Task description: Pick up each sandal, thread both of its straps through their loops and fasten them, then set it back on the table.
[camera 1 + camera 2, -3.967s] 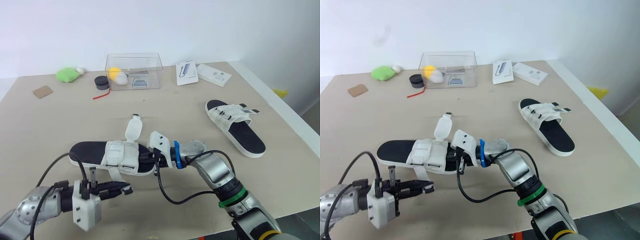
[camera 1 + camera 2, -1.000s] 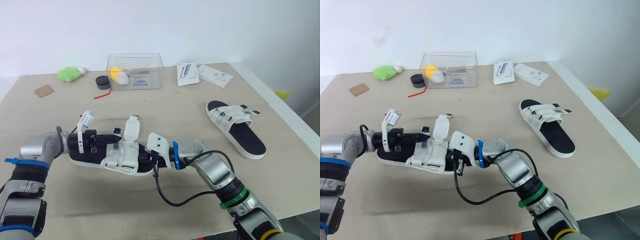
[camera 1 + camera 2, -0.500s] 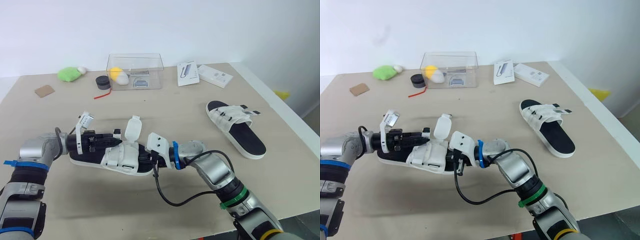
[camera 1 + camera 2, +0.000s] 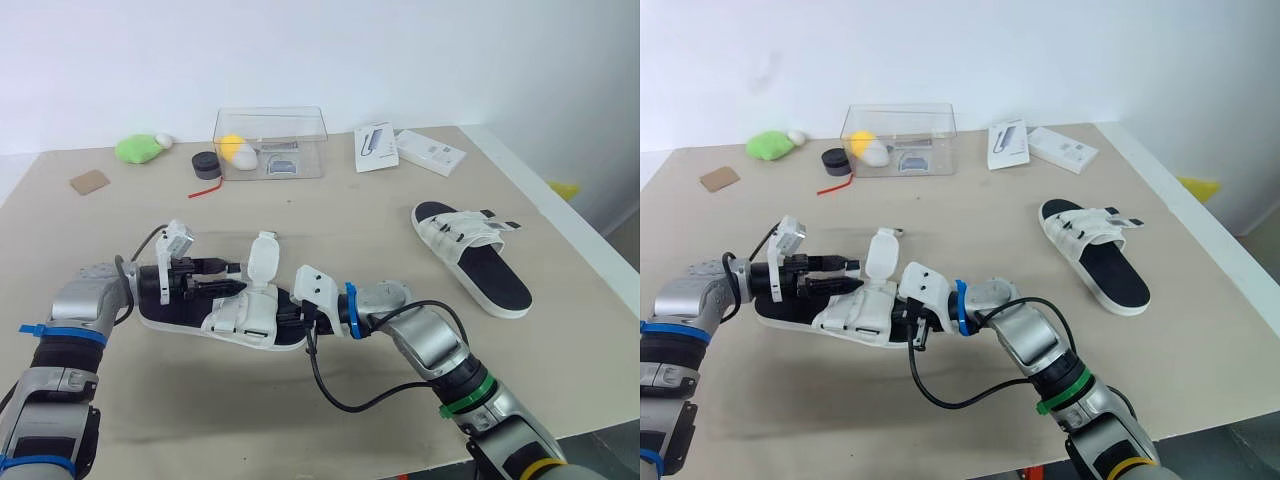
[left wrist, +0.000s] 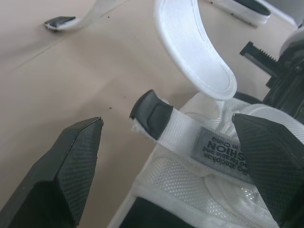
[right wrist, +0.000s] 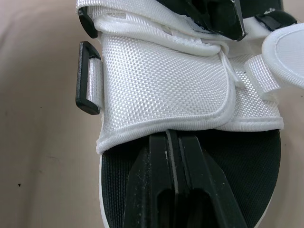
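The near sandal (image 4: 245, 318), black sole with white straps, lies in front of me on the table (image 4: 360, 230). My left gripper (image 4: 228, 277) sits over its heel side, open, and a white strap with a black tip (image 5: 151, 113) lies between the spread fingers (image 5: 71, 175). One wide strap flap (image 4: 262, 258) stands upright. My right gripper (image 6: 173, 135) is shut, its tips resting on the black footbed at the edge of the woven white strap (image 6: 166, 80), next to a black loop (image 6: 88, 78). The second sandal (image 4: 470, 255) lies at the right.
At the back stand a clear box (image 4: 268, 140) with a yellow item, a black round piece (image 4: 204, 163), a green plush (image 4: 135, 149), a booklet (image 4: 373, 145) and a white box (image 4: 428, 150). A brown card (image 4: 86, 182) lies far left. The table's edge runs to the right of the second sandal.
My left gripper's fingers have gone from shut to wide apart, and its wrist has turned a lot and moved over the sandal. The right arm and both sandals have stayed put.
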You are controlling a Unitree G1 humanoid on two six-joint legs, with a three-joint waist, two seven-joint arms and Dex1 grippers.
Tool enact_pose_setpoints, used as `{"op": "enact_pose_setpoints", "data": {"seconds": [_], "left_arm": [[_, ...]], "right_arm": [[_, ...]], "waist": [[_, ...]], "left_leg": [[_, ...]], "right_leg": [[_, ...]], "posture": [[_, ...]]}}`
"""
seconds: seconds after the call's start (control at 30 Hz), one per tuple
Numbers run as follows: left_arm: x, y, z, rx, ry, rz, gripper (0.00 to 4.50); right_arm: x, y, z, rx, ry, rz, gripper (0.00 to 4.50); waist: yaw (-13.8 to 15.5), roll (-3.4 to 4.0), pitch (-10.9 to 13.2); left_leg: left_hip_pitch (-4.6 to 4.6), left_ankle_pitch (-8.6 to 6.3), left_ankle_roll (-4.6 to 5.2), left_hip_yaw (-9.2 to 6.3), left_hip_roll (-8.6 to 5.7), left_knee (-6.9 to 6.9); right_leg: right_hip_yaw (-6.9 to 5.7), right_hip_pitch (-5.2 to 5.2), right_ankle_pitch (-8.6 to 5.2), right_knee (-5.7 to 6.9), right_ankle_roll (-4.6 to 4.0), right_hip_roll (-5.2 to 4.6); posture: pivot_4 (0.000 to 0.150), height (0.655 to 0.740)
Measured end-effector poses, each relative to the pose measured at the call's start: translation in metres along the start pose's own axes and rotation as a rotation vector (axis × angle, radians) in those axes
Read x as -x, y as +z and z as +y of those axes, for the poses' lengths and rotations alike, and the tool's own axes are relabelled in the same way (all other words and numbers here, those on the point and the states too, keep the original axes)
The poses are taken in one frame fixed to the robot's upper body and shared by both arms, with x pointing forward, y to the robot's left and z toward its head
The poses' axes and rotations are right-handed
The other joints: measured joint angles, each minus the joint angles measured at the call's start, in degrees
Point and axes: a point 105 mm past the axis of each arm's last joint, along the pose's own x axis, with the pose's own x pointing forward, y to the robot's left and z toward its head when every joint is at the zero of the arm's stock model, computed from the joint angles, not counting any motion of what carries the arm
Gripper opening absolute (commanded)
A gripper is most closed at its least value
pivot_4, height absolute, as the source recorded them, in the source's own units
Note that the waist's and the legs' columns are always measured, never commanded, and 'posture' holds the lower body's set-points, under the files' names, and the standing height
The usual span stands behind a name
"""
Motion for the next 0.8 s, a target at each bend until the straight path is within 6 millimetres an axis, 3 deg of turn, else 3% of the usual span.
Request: {"op": "enact_pose_setpoints", "data": {"seconds": [0.33, 0.6, 0.8], "left_arm": [[0.001, -0.001, 0.017, -0.116, 0.077, 0.032, 4.47], [-0.004, 0.013, 0.038, -0.167, 0.176, -0.008, 4.47], [-0.038, 0.037, 0.035, -0.371, 0.188, -0.075, 4.47]], "right_arm": [[0.000, -0.001, -0.001, -0.003, -0.002, 0.001, 0.00], [0.000, -0.001, -0.001, -0.005, -0.003, 0.001, 0.00], [0.000, -0.001, -0.001, -0.003, -0.004, -0.001, 0.00]], "waist": [[0.05, -0.01, -0.25], [0.04, -0.03, -0.24], [0.06, -0.03, -0.24]], "left_leg": [[0.05, 0.00, 0.00, 0.00, -0.02, 0.02], [-0.03, 0.00, 0.00, -0.01, -0.01, 0.02], [-0.05, 0.00, 0.00, 0.01, -0.03, 0.03]], "right_leg": [[-0.01, 0.03, 0.00, 0.05, 0.00, -0.01], [-0.02, -0.01, 0.00, 0.06, 0.01, 0.01], [0.00, -0.01, 0.00, 0.06, 0.03, -0.02]], "posture": [[0.150, 0.7400], [0.150, 0.7400], [0.150, 0.7400]]}}
